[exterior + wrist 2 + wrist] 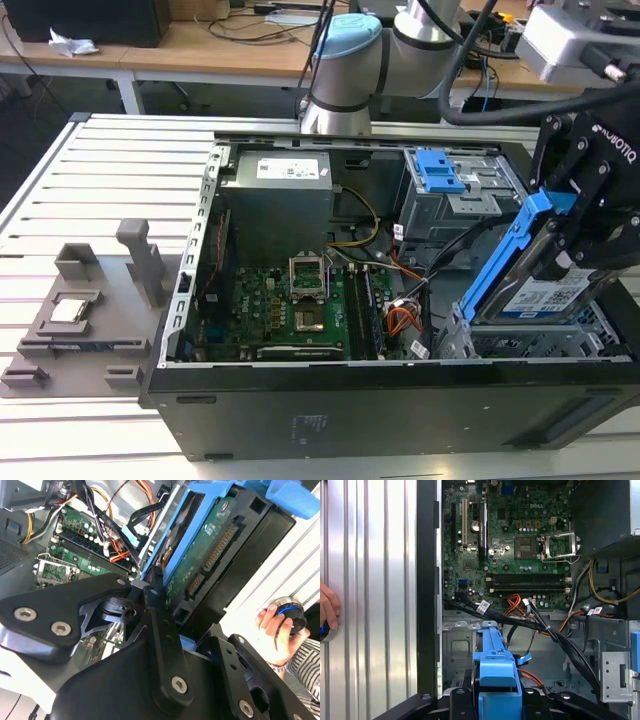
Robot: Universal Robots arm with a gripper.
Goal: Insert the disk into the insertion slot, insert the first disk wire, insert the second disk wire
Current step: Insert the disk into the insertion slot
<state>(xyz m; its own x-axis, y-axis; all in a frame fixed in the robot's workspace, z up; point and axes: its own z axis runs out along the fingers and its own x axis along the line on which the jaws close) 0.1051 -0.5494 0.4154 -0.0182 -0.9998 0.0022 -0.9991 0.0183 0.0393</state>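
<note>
Step one's going on: the gripper (572,255) is clamping the disk (540,297), holding it tilted over the insertion slot (520,345), I think; it's needing levelling to slide in.

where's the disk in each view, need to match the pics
Exterior view: the disk hangs tilted, label toward the camera, at the exterior view's right.
Second wrist view: the disk shows its circuit side, framed in blue.
First wrist view: the disk is edge-on, blue frame toward the camera.
Shared landmark: the green motherboard.
</note>
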